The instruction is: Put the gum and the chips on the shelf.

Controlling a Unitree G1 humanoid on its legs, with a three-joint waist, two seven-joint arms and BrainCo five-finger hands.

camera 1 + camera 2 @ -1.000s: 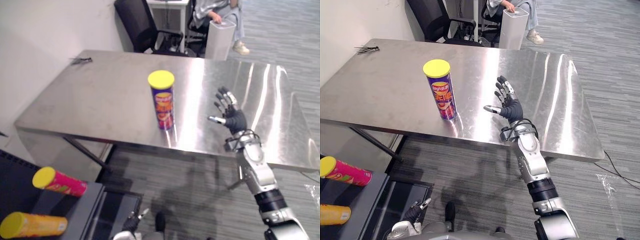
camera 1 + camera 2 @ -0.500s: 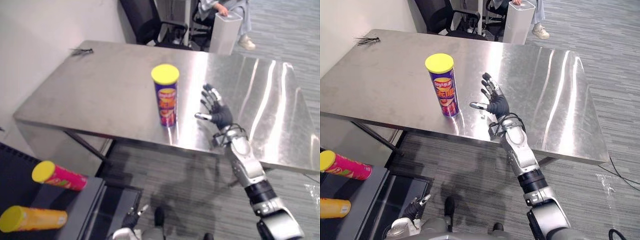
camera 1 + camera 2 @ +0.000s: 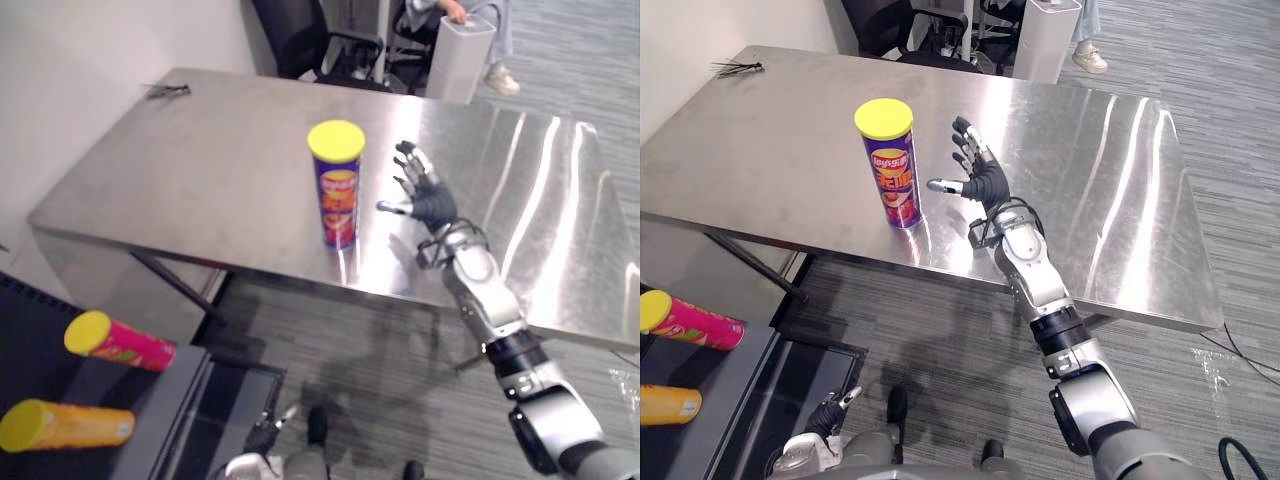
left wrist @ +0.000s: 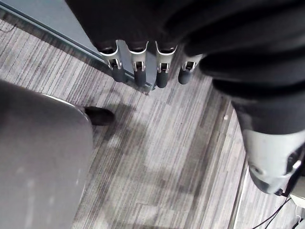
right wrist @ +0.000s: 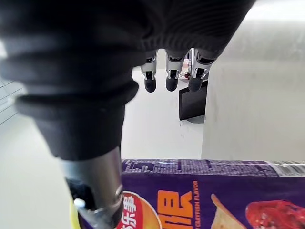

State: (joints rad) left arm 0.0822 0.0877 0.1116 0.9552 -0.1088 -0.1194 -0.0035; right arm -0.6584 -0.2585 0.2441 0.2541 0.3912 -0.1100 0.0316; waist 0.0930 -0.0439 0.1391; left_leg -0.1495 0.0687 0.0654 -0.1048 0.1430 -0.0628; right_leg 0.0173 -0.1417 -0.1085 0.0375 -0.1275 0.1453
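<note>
A steel table (image 3: 200, 170) is taking up the middle of the scene. A dark shelf (image 3: 165, 410) is sitting low at the robot's left, below the table's near edge. Beyond the far edge a black chair (image 3: 300, 30) is standing, with a white bin (image 3: 460, 55) beside it and a person (image 3: 450, 10) sitting behind that.

The right hand (image 3: 428, 200) is hovering over the table's near part, its fingers (image 5: 171, 78) spread straight and its thumb (image 5: 95, 191) pointing toward the chips; it is holding nothing. The chips (image 3: 338, 195), a purple can with a yellow lid, are standing upright on the table just to the left of that hand, the thumb tip close to the can's side with a narrow gap showing between them in the head views.

On the shelf a pink can (image 3: 118, 343) and an orange can (image 3: 65, 437), both yellow-lidded, are standing upright, the pink one farther from the robot.

The left hand (image 3: 830, 418) is hanging low over the striped floor, fingers (image 4: 136, 71) relaxed and nearly straight, gripping nothing.

A small black bundle (image 3: 167, 90) is lying at the table's far left corner.
</note>
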